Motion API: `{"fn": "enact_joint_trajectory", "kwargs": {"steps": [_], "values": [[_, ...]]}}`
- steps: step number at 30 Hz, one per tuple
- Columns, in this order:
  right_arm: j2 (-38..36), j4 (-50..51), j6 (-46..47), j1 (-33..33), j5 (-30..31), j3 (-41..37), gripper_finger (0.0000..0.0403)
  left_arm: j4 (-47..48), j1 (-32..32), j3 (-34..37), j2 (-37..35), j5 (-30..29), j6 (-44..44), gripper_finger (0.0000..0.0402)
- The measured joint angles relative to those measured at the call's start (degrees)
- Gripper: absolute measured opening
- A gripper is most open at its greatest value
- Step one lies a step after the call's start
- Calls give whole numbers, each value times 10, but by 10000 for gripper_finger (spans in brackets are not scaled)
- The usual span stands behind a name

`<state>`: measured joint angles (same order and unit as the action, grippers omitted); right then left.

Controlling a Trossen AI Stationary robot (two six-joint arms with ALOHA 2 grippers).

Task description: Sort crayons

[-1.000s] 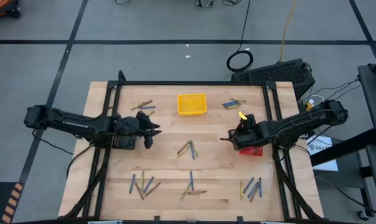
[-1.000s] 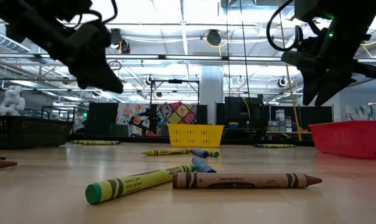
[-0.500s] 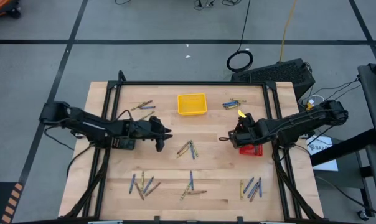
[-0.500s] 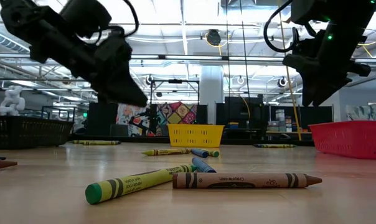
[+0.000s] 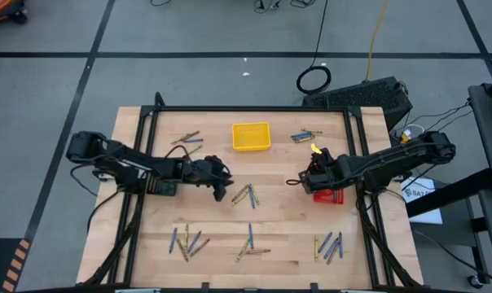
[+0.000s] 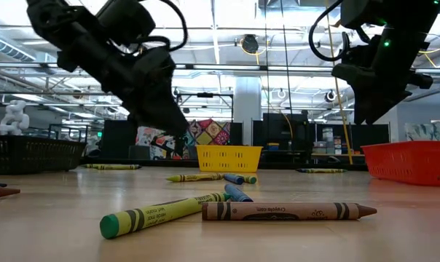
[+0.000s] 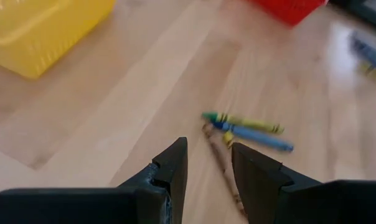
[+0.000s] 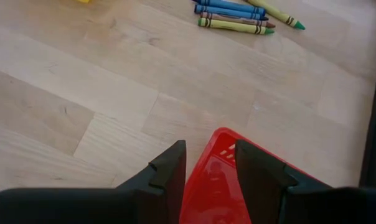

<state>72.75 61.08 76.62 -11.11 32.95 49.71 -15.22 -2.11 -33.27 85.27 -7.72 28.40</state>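
Observation:
Crayons lie in several small groups on the wooden table. The middle group [image 5: 246, 195] has a green-yellow [image 7: 244, 122], a blue [image 7: 258, 136] and a brown crayon [image 7: 220, 155], all flat on the wood. My left gripper [image 5: 223, 185] hangs just left of this group, above the table, fingers a little apart and empty [image 7: 210, 167]. My right gripper [image 5: 301, 181] hangs at the left edge of the red tray [image 5: 329, 195], fingers a little apart and empty [image 8: 210, 171], with the tray's rim [image 8: 222, 149] below the gap.
A yellow tray [image 5: 251, 136] stands at the far middle. More crayon groups lie far left [image 5: 187, 140], far right [image 5: 305, 135], near left [image 5: 186, 242], near middle [image 5: 249, 242] and near right [image 5: 329, 245]. Dark frame rails [image 5: 148, 146] run along the table's sides.
My left gripper has moved toward the table's right edge, from the left part of the table to just beside the middle crayon group, and a little lower. The crayons have not moved.

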Motion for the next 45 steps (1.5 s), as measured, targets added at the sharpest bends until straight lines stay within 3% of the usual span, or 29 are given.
{"fn": "enact_joint_trajectory", "kwargs": {"steps": [7, 26, 36, 45], "values": [[0, 0, 0, 0, 0, 0, 125, 24, -12, -27, 56, 0, -2, 129], [0, -5, -8, 0, 0, 0, 125, 32, -53, -52, 64, -36, 13, 129], [0, -21, -8, 0, 0, 0, 125, 19, -60, -75, 135, -30, 13, 129], [0, -22, -8, -2, -1, 0, 125, 49, -59, -99, 149, -31, 7, 129]]}}
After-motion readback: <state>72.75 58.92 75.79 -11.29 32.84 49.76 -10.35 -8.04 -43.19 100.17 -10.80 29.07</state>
